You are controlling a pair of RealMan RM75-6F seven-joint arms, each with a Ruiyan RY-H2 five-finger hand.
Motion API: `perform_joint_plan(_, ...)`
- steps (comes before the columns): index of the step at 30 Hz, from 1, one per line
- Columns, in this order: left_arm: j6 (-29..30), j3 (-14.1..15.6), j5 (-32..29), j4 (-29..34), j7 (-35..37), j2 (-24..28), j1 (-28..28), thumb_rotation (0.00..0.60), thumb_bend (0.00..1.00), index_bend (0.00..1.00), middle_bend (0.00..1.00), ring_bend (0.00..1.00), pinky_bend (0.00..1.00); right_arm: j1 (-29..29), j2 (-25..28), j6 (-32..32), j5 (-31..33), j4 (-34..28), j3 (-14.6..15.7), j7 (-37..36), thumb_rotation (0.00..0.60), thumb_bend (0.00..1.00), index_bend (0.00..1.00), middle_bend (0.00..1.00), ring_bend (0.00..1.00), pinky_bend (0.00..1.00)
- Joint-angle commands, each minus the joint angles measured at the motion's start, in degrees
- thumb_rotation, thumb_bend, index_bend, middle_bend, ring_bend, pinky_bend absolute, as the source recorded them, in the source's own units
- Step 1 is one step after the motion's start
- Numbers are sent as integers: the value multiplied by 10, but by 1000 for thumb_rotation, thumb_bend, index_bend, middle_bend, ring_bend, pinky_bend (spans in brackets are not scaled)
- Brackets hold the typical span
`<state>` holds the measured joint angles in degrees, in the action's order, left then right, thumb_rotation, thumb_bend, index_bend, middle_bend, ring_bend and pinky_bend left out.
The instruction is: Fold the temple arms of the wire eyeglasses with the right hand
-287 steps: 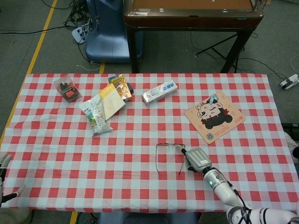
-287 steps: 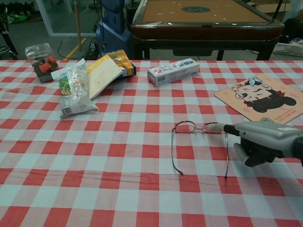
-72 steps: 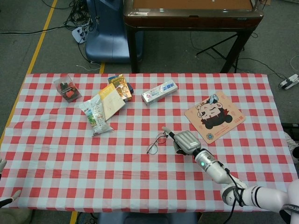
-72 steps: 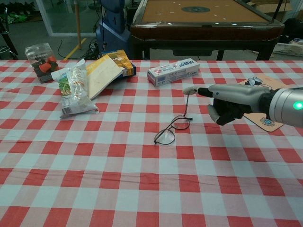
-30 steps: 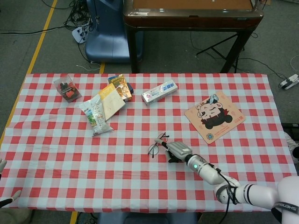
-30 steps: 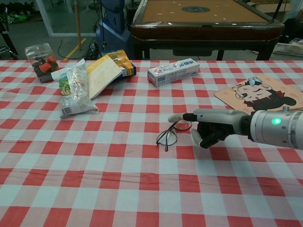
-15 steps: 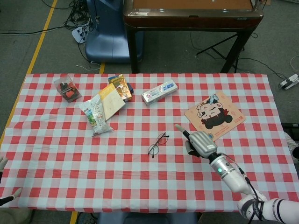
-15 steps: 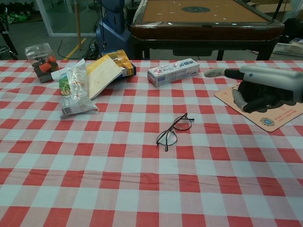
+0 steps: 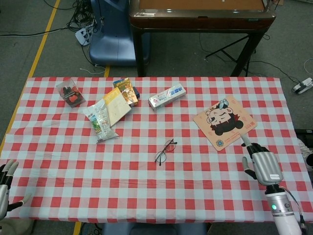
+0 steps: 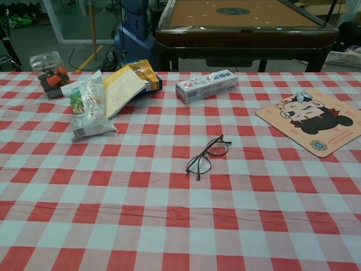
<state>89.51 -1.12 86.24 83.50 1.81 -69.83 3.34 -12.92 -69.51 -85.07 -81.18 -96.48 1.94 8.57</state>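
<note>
A: What has changed since half a second ago?

B: The right hand (image 9: 261, 165) has been drawn back from beside the mat (image 9: 224, 122) to the desk's (image 9: 146, 196) near right corner. Nothing is held in it; one finger is stretched forward, and the rest are curled in under the palm, with the thumb set apart. It is no longer caught by the chest view.

A: And the glasses (image 9: 165, 151)?

B: They are left alone near the middle of the desk, on the checked cloth, lying slantwise. Both temple arms appear to be folded in against the lenses, where far earlier they were spread open. From that, the folding is judged to be finished, with only the retreat of the arm under way.

A: The other hand?

B: The left hand (image 9: 7, 193) is seen at the near left corner, fingers spread, released, holding nothing.

A: Is room left for moving?

B: A wide bare stretch is found between the glasses and the near edge. The toothpaste box (image 9: 167, 96), the snack bags (image 9: 106, 112) and the small clear box (image 9: 70, 93) are kept well apart toward the far side, and the mat lies near the right edge, close ahead of the right hand.
</note>
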Motion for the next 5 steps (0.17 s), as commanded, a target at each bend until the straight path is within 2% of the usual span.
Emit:
perform_joint_plan(1, 2, -1, 1, 1, -1, -1, -1, 600, 164, 0, 0, 0, 0, 22, 6, -24, -15, 6, 5, -6, 600, 543, 0, 281, 243, 382)
perform_joint_plan(5, 5, -3, 5, 5, -5, -3, -4, 600, 164, 0, 0, 0, 0, 36, 6, -33, -27, 9, 6, -15, 600, 543, 0, 281, 243, 382)
